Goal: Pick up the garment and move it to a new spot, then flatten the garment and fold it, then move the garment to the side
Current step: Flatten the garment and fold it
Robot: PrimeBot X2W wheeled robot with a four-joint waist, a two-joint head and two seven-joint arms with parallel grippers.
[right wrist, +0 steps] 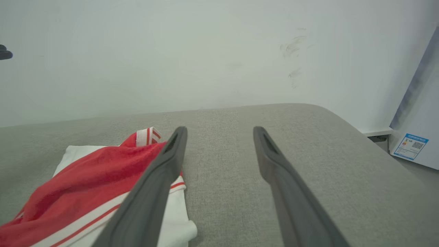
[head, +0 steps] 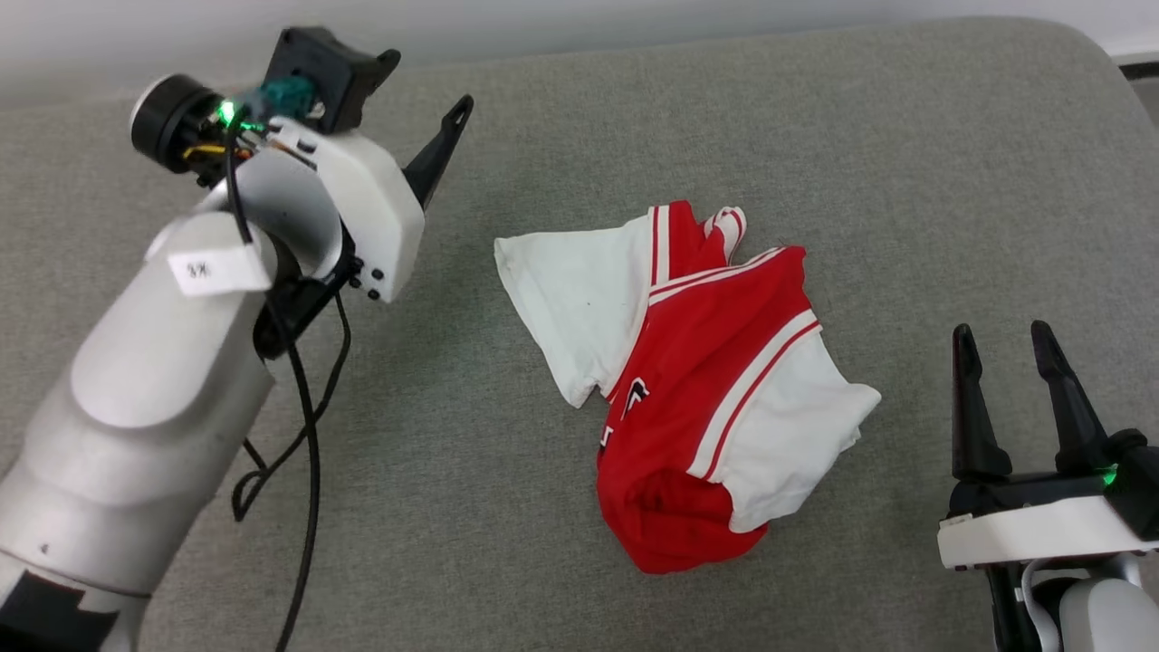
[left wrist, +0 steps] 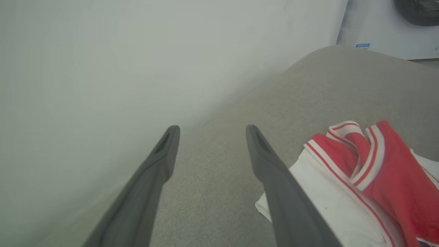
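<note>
While left gripper (left wrist: 211, 128) and right gripper (head: 1000, 329) gape empty, crumpled red white-sleeved jersey T-shirt (head: 697, 389) mid-frame looks limp, light; pinch upper-left sleeve hem (head: 518, 267).

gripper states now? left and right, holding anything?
Left gripper: open, holding nothing.
Right gripper: open, holding nothing; the garment lies loose on the cushion.
</note>
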